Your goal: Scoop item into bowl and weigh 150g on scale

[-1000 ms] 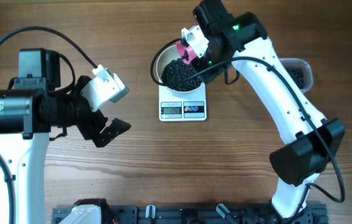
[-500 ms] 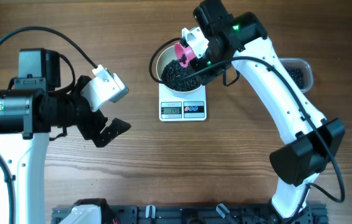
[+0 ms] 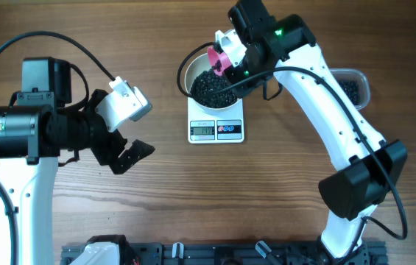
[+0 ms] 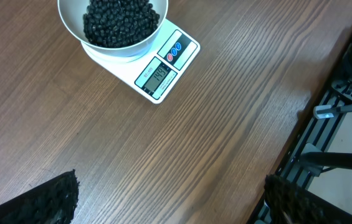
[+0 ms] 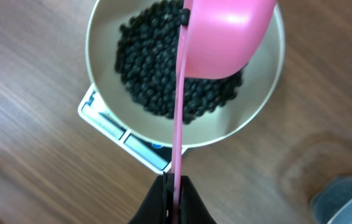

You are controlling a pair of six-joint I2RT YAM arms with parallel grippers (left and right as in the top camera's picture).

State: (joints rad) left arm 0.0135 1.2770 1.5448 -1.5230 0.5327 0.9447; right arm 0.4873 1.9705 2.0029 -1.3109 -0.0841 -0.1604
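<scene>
The white bowl [image 3: 193, 68] [image 4: 70, 18] [image 5: 104, 93] sits on the white scale [image 3: 216, 129] [image 4: 163, 71] [image 5: 101, 115] and holds a heap of tiny black beads [image 3: 211, 88] [image 4: 119, 22] [image 5: 151, 68]. My right gripper [image 3: 238, 62] [image 5: 174, 186] is shut on the handle of a pink scoop [image 3: 217, 59] [image 5: 225, 37], which hangs tipped on its side over the bowl's right part. At the left of the table my left gripper [image 3: 127, 147] [image 4: 169, 199] stands open over bare wood, nothing between its fingers.
A clear tub [image 3: 351, 85] [image 5: 344, 202] with more black beads stands to the right of the scale, partly behind the right arm. A dark rail [image 3: 222, 254] [image 4: 331, 112] runs along the table's front edge.
The pink scoop has shifted slightly over the bowl's rim. Both arms otherwise stay put.
</scene>
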